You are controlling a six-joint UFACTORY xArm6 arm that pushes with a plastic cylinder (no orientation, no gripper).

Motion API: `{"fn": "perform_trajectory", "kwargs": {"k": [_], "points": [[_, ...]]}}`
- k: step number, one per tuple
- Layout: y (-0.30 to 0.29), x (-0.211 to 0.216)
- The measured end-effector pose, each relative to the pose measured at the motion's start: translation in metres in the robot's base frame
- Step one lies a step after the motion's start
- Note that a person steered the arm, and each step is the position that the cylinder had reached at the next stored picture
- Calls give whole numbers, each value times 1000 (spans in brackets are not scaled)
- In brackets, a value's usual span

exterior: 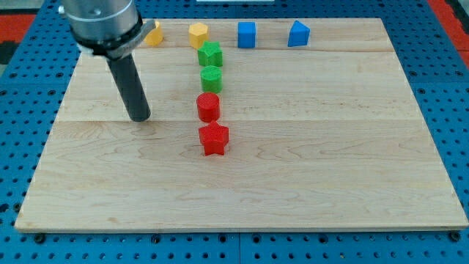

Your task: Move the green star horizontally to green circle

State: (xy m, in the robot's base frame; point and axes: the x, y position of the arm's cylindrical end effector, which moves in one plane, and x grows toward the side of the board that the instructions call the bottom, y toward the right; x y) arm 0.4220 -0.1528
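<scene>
The green star [211,53] sits near the view's top, just left of centre. The green circle [212,78] lies directly below it, almost touching. My tip [139,116] rests on the board to the view's left of the blocks, about a hundred pixels left of the green circle and lower than both green blocks. It touches no block.
A red circle [209,107] and a red star [214,138] continue the column below the green circle. Along the top edge lie a yellow block [153,34] partly behind the arm, a yellow hexagon [198,34], a blue cube [247,34] and a blue block [298,34].
</scene>
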Motion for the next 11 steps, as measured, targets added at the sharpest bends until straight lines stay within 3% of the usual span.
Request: {"fn": "perform_trajectory", "kwargs": {"k": [3,4,5,6,11], "points": [[24,-136],[105,-136],[217,-105],[278,-89],[286,-109]]}}
